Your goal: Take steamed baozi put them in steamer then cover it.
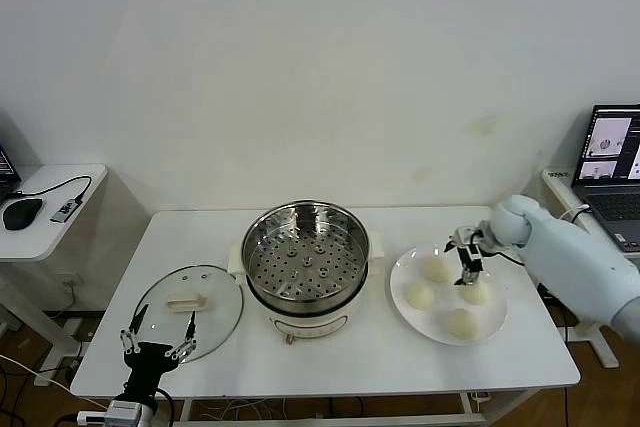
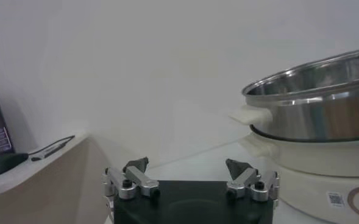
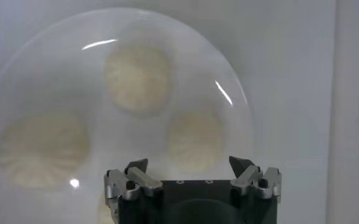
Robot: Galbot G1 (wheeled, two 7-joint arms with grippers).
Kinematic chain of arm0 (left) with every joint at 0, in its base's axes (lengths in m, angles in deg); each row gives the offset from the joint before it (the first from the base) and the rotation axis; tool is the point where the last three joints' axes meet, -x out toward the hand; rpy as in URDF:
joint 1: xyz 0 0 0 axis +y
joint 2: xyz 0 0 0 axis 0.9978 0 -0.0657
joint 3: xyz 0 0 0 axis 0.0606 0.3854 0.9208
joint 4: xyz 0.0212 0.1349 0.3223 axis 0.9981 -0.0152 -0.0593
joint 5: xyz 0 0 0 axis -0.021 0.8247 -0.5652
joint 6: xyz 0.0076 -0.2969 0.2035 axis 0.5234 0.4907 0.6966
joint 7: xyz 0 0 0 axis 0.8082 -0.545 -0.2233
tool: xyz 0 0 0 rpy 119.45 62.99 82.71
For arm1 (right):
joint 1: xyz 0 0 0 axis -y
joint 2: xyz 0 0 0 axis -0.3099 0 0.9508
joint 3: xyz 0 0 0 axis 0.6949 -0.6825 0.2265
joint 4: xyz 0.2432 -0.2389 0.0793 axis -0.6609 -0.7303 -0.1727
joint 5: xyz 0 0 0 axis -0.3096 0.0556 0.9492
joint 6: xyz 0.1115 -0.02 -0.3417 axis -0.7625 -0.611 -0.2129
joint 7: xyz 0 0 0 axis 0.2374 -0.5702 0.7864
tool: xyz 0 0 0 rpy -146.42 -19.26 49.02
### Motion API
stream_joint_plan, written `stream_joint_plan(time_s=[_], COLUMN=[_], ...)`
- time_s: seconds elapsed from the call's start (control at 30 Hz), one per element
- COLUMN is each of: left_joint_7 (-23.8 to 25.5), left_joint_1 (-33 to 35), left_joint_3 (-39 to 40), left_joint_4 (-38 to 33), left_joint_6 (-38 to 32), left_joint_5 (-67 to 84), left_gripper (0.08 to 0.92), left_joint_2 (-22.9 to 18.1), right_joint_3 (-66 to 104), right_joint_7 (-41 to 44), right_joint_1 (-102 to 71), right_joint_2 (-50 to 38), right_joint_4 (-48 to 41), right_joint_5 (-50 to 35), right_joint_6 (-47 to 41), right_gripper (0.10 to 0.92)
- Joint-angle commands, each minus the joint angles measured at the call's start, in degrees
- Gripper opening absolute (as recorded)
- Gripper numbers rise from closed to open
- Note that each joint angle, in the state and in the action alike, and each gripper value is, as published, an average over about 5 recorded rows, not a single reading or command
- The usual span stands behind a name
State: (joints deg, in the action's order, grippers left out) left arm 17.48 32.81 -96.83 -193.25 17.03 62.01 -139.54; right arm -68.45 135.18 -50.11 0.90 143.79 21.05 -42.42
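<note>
Right now the left gripper (image 1: 158, 339) is waiting at the near edge of the table (image 1: 330, 367), with its fingers spread wide and holding nothing. Just past it, the cover (image 1: 190, 311) is lying flat on the table. Its bar handle (image 1: 186, 302) is running from side to side.

Next comes the steamer (image 1: 305, 267) in the middle of the table. It is sitting open and its holey tray is bare. No bun is inside yet.

To the right of the steamer, four steamed baozi (image 1: 419, 295) are sitting on a white plate (image 1: 497, 324). The right gripper (image 1: 468, 255) is hanging above the plate, pointing down, with its fingers wide apart and nothing in them. In the right wrist view the buns (image 3: 194, 139) are lying right under it, and one looks like it is between the open fingers, though the buns look blurry there.

So the right arm is much nearer the buns, and the buns are straight below it. The steamer is waiting to its left.
</note>
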Motion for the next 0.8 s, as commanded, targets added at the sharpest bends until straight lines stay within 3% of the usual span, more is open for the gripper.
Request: stream_joint_plan(time_s=[0.03, 0.5, 0.8], left_joint_7=[0.1, 0.1, 0.1], left_joint_1=[-0.3, -0.5, -0.3], left_joint_3=[-0.1, -0.3, -0.3], left_joint_4=[0.8, 1.2, 1.2], left_joint_6=[-0.5, -1.4, -1.7], left_joint_5=[-0.9, -1.3, -1.4], left_gripper=[0.823, 0.823, 0.823], left_joint_2=[-0.1, -0.1, -0.1], right_joint_3=[-1.3, -1.4, -2.3], right_joint_7=[-0.4, -0.7, -0.3], right_joint_1=[1.3, 1.1, 1.4], right_joint_2=[5.6, 7.4, 6.3], right_joint_4=[-6.8, -8.5, -7.1], right_joint_5=[1.9, 3.6, 2.8], right_joint_6=[0.1, -1.2, -2.7], right_gripper=[0.823, 0.737, 0.595])
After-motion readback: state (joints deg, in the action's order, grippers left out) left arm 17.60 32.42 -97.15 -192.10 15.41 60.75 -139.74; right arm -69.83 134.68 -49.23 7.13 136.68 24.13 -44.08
